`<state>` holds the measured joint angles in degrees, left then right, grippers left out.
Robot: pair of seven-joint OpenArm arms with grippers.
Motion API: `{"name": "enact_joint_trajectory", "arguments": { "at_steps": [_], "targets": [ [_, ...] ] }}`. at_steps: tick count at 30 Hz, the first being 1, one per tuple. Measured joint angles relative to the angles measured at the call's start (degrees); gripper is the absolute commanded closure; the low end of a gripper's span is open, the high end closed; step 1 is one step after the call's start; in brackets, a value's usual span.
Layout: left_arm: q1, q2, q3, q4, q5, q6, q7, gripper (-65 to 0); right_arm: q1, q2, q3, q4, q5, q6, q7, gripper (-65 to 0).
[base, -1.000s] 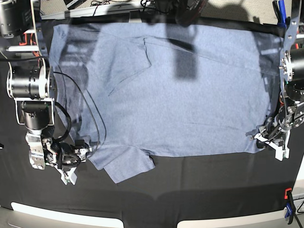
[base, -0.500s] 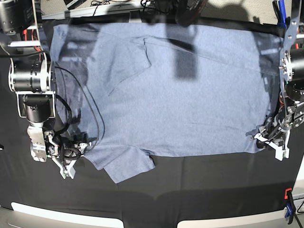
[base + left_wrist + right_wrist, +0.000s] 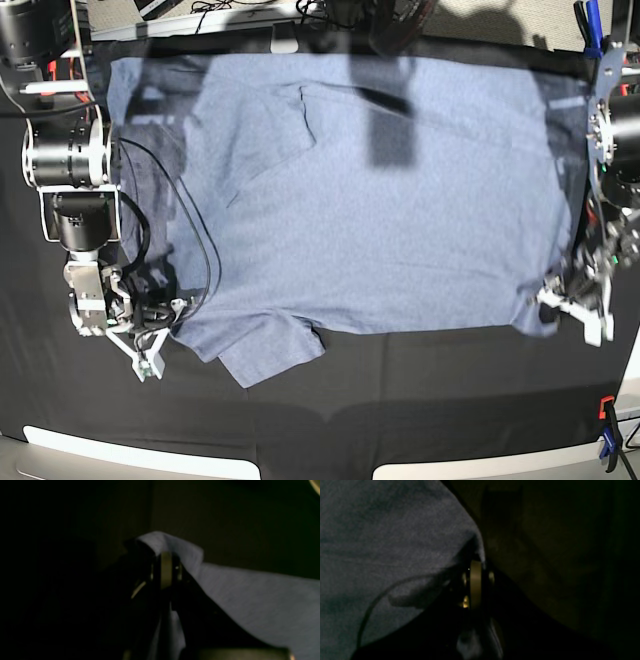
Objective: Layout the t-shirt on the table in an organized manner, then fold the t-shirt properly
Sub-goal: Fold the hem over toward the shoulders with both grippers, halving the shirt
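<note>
The t-shirt (image 3: 360, 190) lies spread across the far half of the table (image 3: 400, 400), blank side up, one sleeve folded over its upper part and the other sleeve poking out at its near edge. At the shirt's near hem corner the left gripper (image 3: 560, 300) is closed on a raised peak of the cloth (image 3: 172, 545). At the shirt's near shoulder edge the right gripper (image 3: 150, 335) pinches the fabric (image 3: 395, 542), jaws together.

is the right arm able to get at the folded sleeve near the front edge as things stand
Probably yes: the sleeve lies flat just beside the right gripper with bare table around it, though the gripper looks clamped on the t-shirt.
</note>
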<state>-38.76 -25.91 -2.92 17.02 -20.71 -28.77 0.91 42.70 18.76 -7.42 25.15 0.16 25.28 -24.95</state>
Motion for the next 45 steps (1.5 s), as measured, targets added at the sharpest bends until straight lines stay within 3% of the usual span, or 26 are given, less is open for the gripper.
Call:
{"name": "enact_joint_trajectory", "arguments": {
  "at_steps": [4, 8, 10, 14, 20, 27, 33, 35, 45],
  "targets": [
    [0.0, -0.4, -6.9, 5.6, -3.0, -0.3, 7.4, 0.0, 0.0, 0.0, 0.0, 3.2, 0.0, -0.1, -1.1, 0.0],
    [4.0, -1.3, -13.2, 11.1, -4.5, -7.9, 9.9, 0.0, -1.7, 0.1, 0.0, 9.0, -0.2, -0.3, -2.5, 0.0],
    [7.4, -1.4, -14.8, 14.4, -4.9, -9.4, 9.9, 0.0, -4.4, 0.1, 0.0, 14.1, -0.2, -0.3, -2.8, 0.0],
    [15.0, -1.5, -16.5, 21.6, -8.4, -9.4, 11.5, 0.0, -11.7, 0.0, 0.0, 25.4, -0.2, -0.7, -4.9, 0.0],
    [24.7, -1.6, -17.0, 33.9, -11.2, -9.4, 11.7, 0.0, -21.6, 1.0, 0.0, 41.6, -0.6, -4.4, -5.7, 0.0],
    [32.4, -0.9, -21.7, 44.3, -14.5, -8.5, 15.6, 0.0, -30.4, 1.0, 3.0, 53.9, -0.4, -4.8, -6.3, 0.0],
    [35.7, -0.7, -28.3, 46.5, -17.3, -8.8, 20.1, 0.0, -37.1, 1.2, 9.0, 61.7, -0.4, -5.0, -6.4, 0.0],
    [36.7, -0.6, -28.5, 46.6, -17.3, -10.1, 20.2, 0.0, -39.2, 1.2, 9.8, 63.8, -0.4, -4.9, -6.7, 0.0],
    [41.5, -0.6, -28.6, 46.9, -20.6, -10.5, 20.6, 0.0, -50.7, 1.1, 15.4, 75.9, -0.3, -4.9, -8.2, 0.0]
  ]
}}
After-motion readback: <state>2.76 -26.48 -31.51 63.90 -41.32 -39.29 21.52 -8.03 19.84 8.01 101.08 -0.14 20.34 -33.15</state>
